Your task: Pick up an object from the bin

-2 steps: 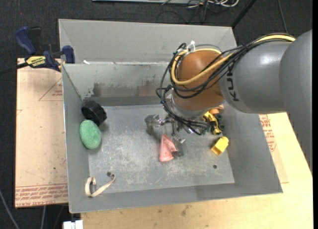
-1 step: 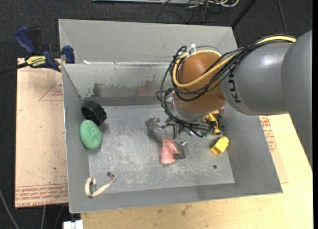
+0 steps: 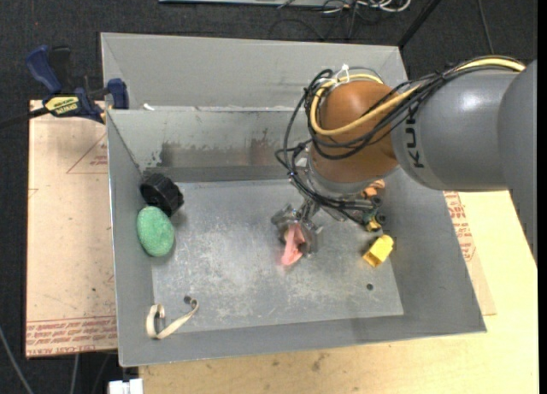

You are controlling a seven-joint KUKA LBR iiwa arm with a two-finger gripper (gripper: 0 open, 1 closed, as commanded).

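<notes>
At the left of the grey metal bin (image 3: pixel 224 283), close to the left wall, a black round thing (image 3: pixel 161 192) lies on the floor. A green oval lump (image 3: pixel 155 232) lies just below it in the view, touching it or nearly so. Nearer the front left corner lies a pale strap (image 3: pixel 168 321) bent into a hook shape, well apart from those two. The middle stretch of the bin floor is bare scratched metal.

Right of centre, the gripper (image 3: pixel 296 232) is down near the floor. Its two fingers are drawn in narrow on a small pink piece (image 3: pixel 291 254). The upper end of the piece sits between the fingers and its lower end sticks out below them towards the front of the bin. It cannot be told whether the pink piece rests on the floor or is just clear of it.

Above the gripper is the wrist's rounded orange cover (image 3: pixel 352 120), looped with black and yellow cables (image 3: pixel 301 124). Right of the gripper, a small yellow block (image 3: pixel 378 250) lies tilted on the floor, near the fingers but apart from them. A tiny dark speck (image 3: pixel 369 285) lies below it. A bit of something orange (image 3: pixel 373 187) peeks out under the wrist, mostly hidden. The thick grey arm (image 3: pixel 479 132) reaches in over the right rim.
</notes>
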